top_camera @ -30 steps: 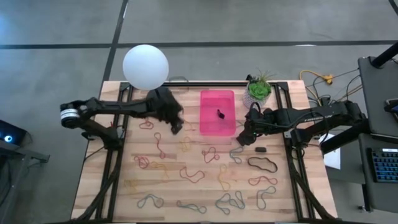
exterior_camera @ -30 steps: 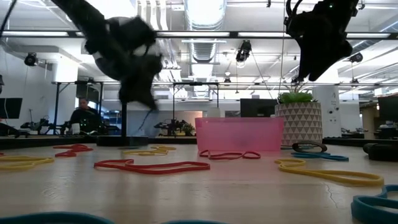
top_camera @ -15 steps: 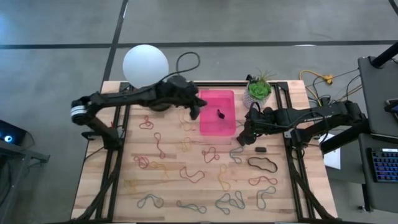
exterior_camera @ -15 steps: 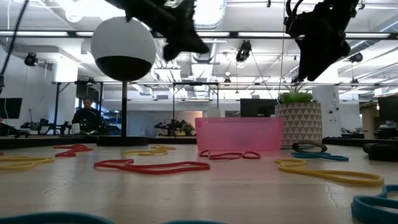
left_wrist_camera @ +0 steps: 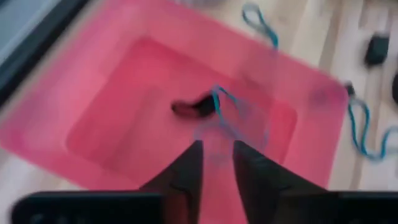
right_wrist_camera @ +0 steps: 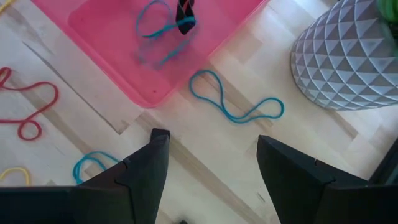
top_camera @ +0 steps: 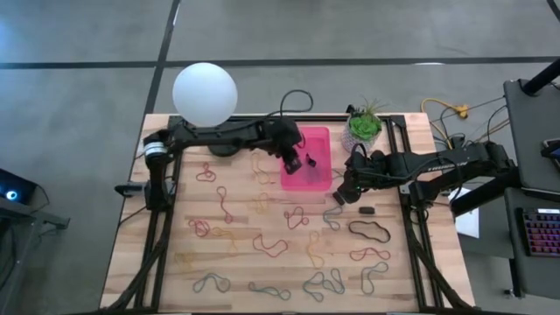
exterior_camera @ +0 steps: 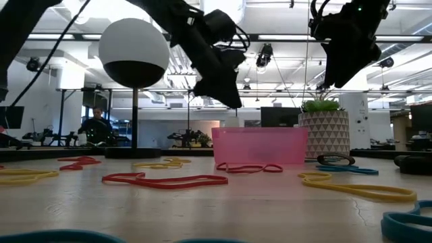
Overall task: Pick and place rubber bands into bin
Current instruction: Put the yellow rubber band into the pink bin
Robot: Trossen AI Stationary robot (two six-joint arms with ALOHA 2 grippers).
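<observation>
Spanning the middle of the high view, the wooden table (top_camera: pixel 175 236) carries every item of the task. At its far left stands a lamp with a white globe (top_camera: pixel 205 94); at its far right, a potted plant (top_camera: pixel 365 125).

The left arm reaches across from the left, and the left gripper (top_camera: pixel 290 158) hovers over the left part of the bin (top_camera: pixel 319 177). In the left wrist view its jaws stand slightly apart with nothing clamped between them. A blue band (left_wrist_camera: pixel 231 118) shows blurred just beyond the fingertips, above the bin floor; it appears to be released and dropping.

The right arm waits at the right of the bin. The right gripper (top_camera: pixel 344 196) hangs above the table, jaws wide apart and empty.

The bin, a pink translucent tray, sits at the far middle of the table, between the lamp and the plant. One small black object (top_camera: pixel 310 160) lies on its floor.

Progress is judged early: one band is in or entering the bin, and most remain on the table. Roughly twenty loose rubber bands (top_camera: pixel 280 245) are spread over the near half, in red, yellow, grey-green and black; an exact count is not possible, because several overlap. One blue band (right_wrist_camera: pixel 236 102) lies on the table just outside the bin, beside the plant pot.

Count: two arms, one bin, one lamp, one plant.
</observation>
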